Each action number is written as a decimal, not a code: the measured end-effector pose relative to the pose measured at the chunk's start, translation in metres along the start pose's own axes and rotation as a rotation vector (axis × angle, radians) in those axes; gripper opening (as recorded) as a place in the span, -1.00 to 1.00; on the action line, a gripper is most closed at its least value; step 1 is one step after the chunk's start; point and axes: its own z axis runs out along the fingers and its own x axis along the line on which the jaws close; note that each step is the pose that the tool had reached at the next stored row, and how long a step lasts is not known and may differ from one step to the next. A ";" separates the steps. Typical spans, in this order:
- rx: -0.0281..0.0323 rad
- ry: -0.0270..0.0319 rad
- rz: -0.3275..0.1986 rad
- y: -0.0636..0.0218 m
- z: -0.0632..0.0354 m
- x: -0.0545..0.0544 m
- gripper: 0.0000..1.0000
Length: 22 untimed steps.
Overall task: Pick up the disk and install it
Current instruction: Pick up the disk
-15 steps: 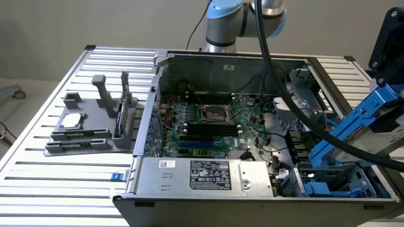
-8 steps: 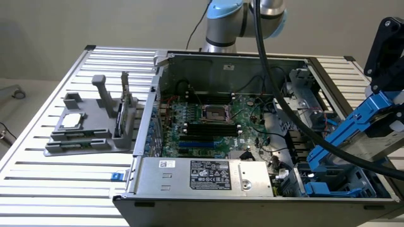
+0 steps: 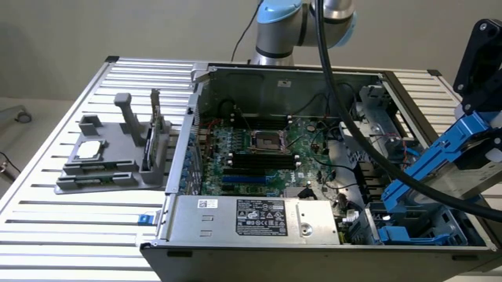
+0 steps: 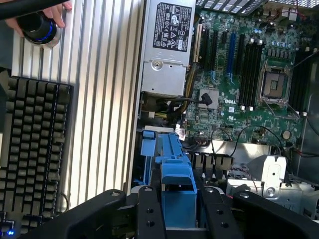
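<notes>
The pincer grips the disk between its fingers, tilted over the open computer case.

On the silver power supply you have a black label packed with white print and a row of certification marks. In the wrist view its round and boxed approval symbols show, but the wording is too small to read. A small white sticker sits just beside the label, its print unreadable. The green motherboard carries a white Dell logo. The key legends on the black keyboard cannot be made out.
</notes>
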 end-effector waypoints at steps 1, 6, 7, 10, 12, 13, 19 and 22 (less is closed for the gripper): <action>0.0000 0.0000 0.000 0.0000 -0.0001 0.000 -0.35; 0.0000 -0.0001 0.000 0.0000 -0.0027 0.000 -0.35; 0.0000 -0.0001 0.000 0.0000 -0.0028 0.000 -0.35; 0.0000 -0.0001 0.000 0.0000 -0.0031 0.000 -0.35; 0.0000 -0.0001 0.000 0.0001 -0.0079 -0.001 -0.35; 0.0000 -0.0001 0.000 0.0001 -0.0081 -0.001 -0.35; 0.0000 -0.0001 0.000 0.0001 -0.0088 -0.001 -0.35; 0.0000 -0.0001 0.000 0.0001 -0.0092 -0.001 -0.35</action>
